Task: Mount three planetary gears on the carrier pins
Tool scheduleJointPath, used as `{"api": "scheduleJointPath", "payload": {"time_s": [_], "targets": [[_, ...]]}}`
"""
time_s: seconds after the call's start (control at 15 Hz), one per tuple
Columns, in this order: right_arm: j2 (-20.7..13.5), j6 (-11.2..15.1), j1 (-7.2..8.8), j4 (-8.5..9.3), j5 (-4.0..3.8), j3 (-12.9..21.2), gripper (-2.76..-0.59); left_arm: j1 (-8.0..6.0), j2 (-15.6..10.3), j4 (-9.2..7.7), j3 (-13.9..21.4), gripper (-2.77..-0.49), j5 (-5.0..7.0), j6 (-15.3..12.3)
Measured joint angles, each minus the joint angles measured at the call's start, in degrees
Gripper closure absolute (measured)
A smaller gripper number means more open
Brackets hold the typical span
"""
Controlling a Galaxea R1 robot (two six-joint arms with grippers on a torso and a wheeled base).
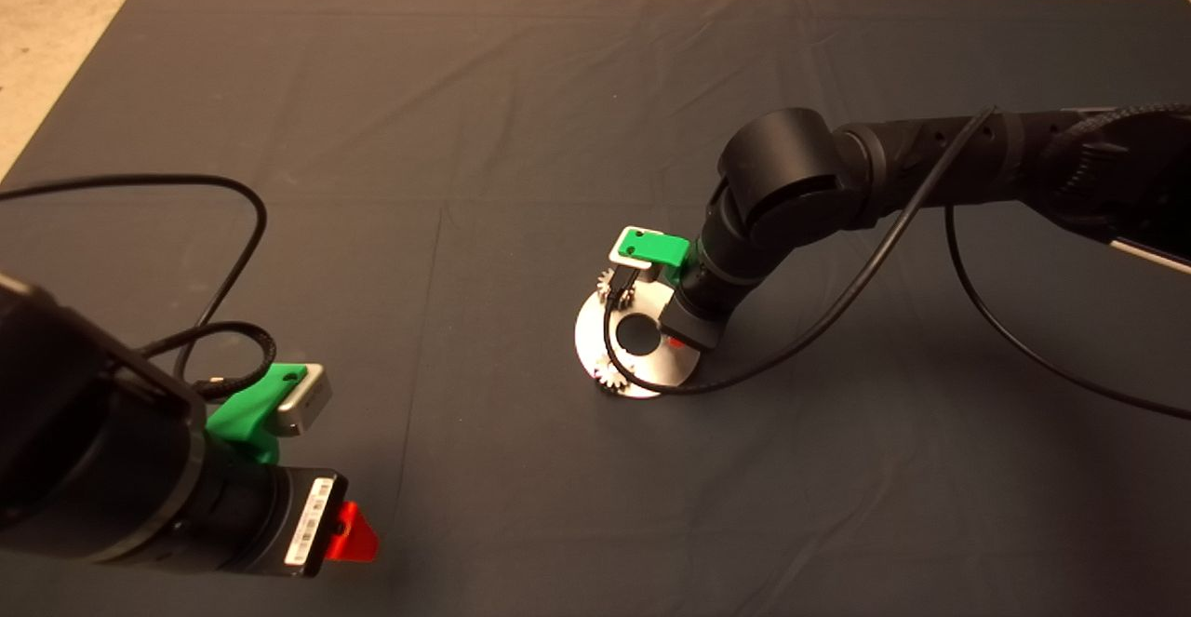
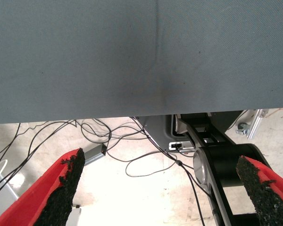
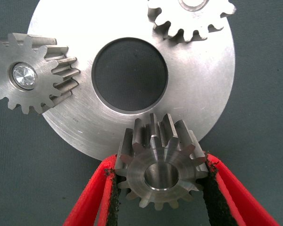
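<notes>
- Over the silver disc (image 3: 198, 89) your right gripper (image 3: 160, 188) hangs, its red fingers (image 3: 92, 197) pinching the third gear (image 3: 161, 167) at the disc's rim, beside the central hole (image 3: 130, 75).
- On that disc you can see two more planetary gears: one gear (image 3: 30, 77) sits on a carrier pin (image 3: 23, 75) whose bright tip shows in its bore, the other (image 3: 191, 16) lies at the disc's far edge, partly out of view.
- Well apart from the disc, your left gripper (image 2: 160, 188) waits at the mat's (image 1: 465, 87) near left edge, fingers spread with nothing between them.
</notes>
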Motion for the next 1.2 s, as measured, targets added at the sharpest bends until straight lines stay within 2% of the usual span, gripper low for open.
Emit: {"api": "scheduleJointPath", "payload": {"time_s": [1.2], "targets": [[-0.7, -0.1, 0.13, -0.02, -0.02, -0.1, -1.05, 0.00, 0.0, 0.00, 0.0, -2.30, 0.00, 0.5]]}}
